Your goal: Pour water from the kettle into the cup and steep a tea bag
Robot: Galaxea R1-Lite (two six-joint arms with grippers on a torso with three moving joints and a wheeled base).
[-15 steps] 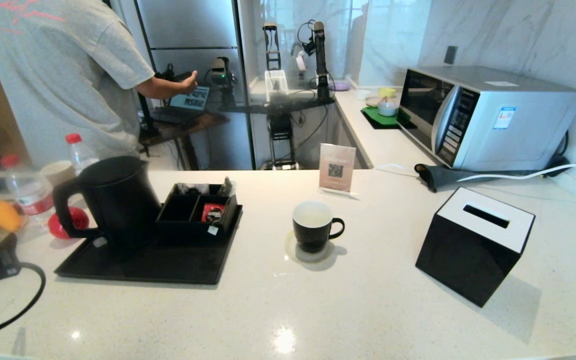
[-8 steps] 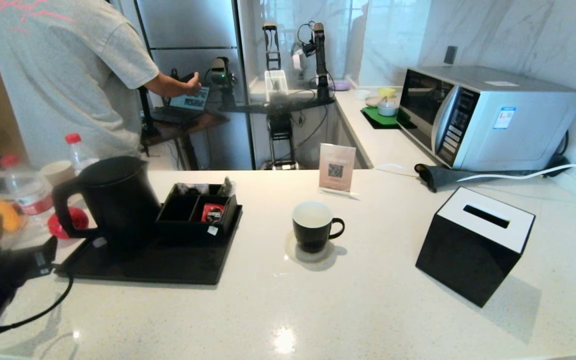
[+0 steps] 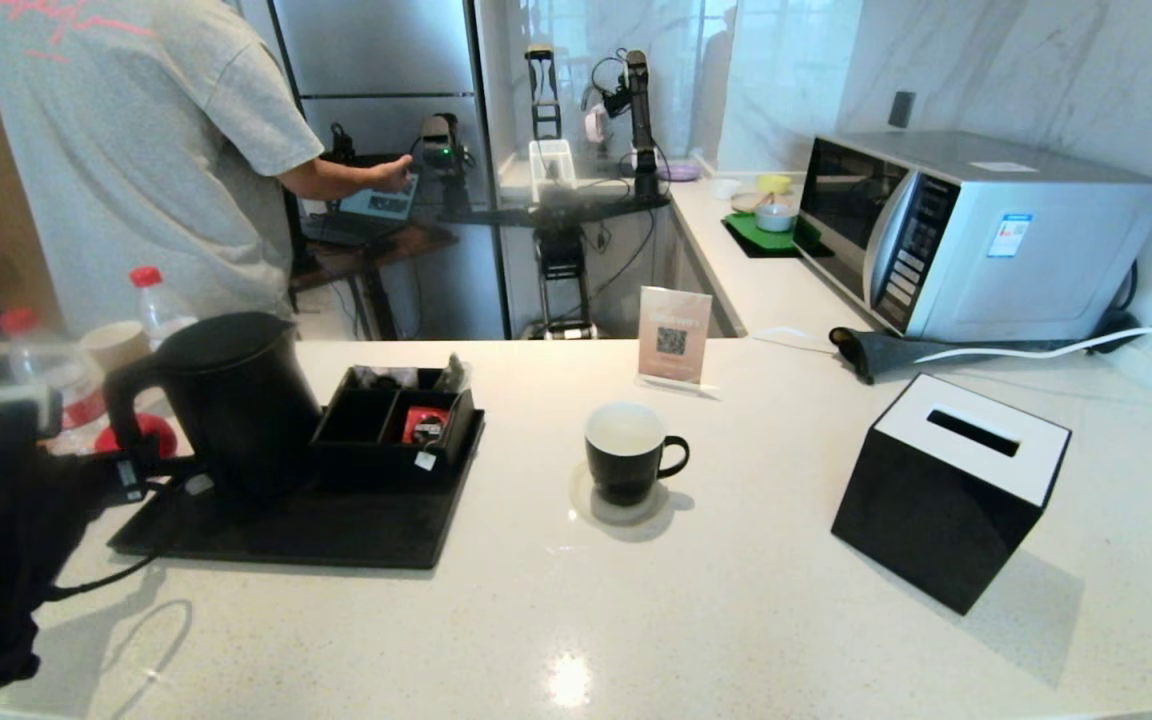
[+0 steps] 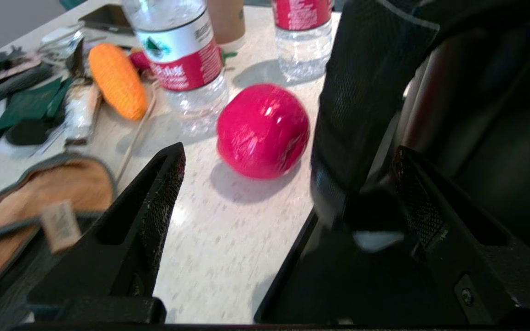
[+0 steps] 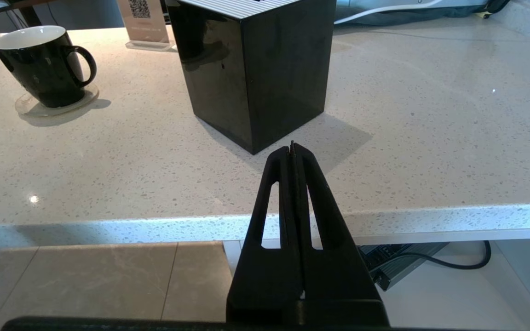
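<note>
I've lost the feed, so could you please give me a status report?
Left claw open at kettle handle, not gripping. Right claw shut, parked off counter edge. Cup on coaster. Red ball beside the handle.

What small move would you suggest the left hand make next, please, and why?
Probably ease the left hand forward until its fingers straddle the kettle handle, then close. Its fingers are open, the handle lies between them but is not yet gripped, and the cup waits on its coaster for water. The right hand is shut, parked by the counter edge.
</note>
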